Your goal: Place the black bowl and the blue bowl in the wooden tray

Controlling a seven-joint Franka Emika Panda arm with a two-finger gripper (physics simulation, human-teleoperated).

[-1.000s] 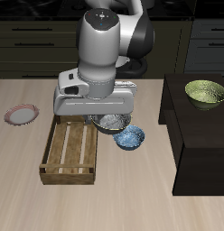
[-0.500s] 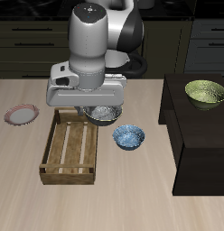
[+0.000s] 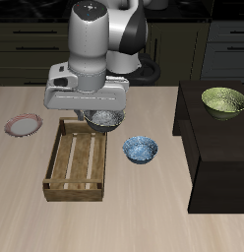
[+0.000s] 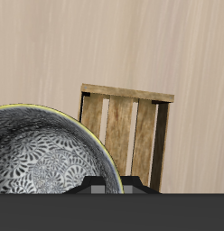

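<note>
gripper point(image 3: 102, 116) clamps black bowl point(image 3: 102, 120) by its rim | hangs over wooden tray point(image 3: 79, 161) back corner; centre between walls; lower level; then release

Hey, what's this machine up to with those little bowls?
The arm's gripper is carrying the black bowl, held by its rim, above the back end of the wooden tray. The tray has nothing in it yet. The blue bowl sits on the table beside the tray, waiting its turn. A pink-rimmed plate and a green bowl on the dark side stand are left alone.
</note>
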